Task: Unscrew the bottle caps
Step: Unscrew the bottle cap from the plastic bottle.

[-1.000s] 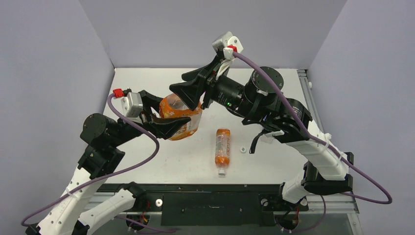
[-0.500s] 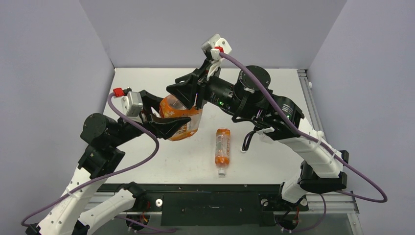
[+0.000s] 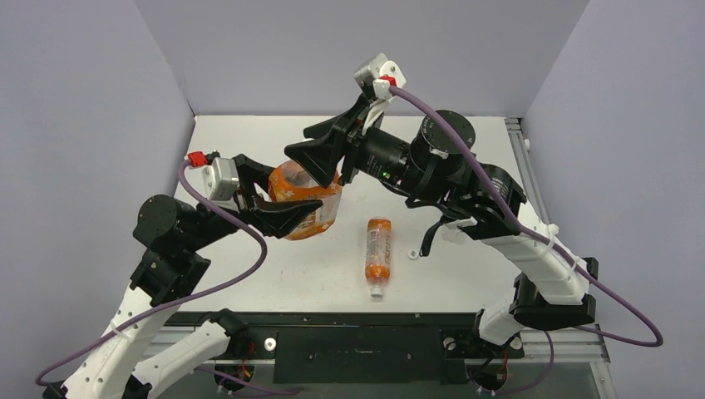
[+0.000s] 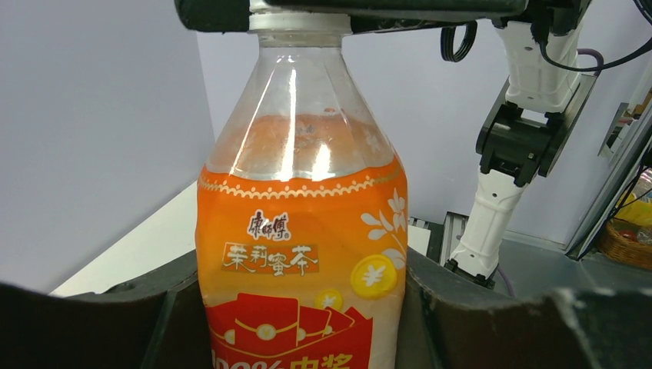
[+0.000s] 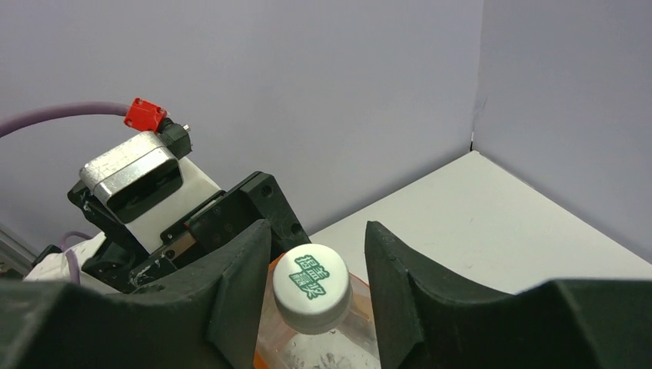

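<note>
Right gripper (image 5: 317, 254) stood spread around the white round plastic cap with green lettering (image 5: 312, 286) — not pinching it — atop the wide orange plastic bottle (image 3: 303, 187), which the left gripper (image 4: 301, 307) pinched, left of centre overhead.

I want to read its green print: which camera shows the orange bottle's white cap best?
The right wrist view: it looks down on the white cap, green characters legible, inside the right claw. The left wrist view shows the wide orange bottle, but that claw nearly covers the cap; the overhead view hides it too.
</note>
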Controlling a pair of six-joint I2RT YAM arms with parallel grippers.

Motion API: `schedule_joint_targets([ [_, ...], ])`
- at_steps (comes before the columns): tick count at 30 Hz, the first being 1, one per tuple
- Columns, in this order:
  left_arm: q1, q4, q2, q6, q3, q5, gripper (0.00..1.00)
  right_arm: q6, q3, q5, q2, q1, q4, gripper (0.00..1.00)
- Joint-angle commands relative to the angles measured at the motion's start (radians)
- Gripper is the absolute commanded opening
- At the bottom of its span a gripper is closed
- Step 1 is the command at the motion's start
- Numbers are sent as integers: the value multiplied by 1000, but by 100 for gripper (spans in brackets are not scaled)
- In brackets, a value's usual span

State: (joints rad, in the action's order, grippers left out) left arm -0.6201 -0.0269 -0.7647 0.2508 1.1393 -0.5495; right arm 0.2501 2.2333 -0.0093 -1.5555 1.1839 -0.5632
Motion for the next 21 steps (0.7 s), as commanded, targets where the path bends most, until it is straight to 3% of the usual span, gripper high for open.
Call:
schedule_joint_targets([
  [1,-1,38,6,8,20,0,0,3,18,-20,31,-7,43,41],
  [6,-1,38,5,10,23,-3,0,7,31,-52,10,-7,23,34],
  [10,-1,37,4,11,23,-7,0,5,51,-69,-7,-4,-1,44],
  [12,-1,36,3,11,25,-10,0,5,51,-67,-9,-5,-1,44],
  [14,-1,35,3,11,26,-12,0,3,50,-62,-6,-7,3,35],
  [19,-1,35,3,17,31,-29,0,2,57,-59,1,-9,5,2],
  [21,-1,36,4,26,33,-49,0,-1,60,-72,3,-15,0,0],
])
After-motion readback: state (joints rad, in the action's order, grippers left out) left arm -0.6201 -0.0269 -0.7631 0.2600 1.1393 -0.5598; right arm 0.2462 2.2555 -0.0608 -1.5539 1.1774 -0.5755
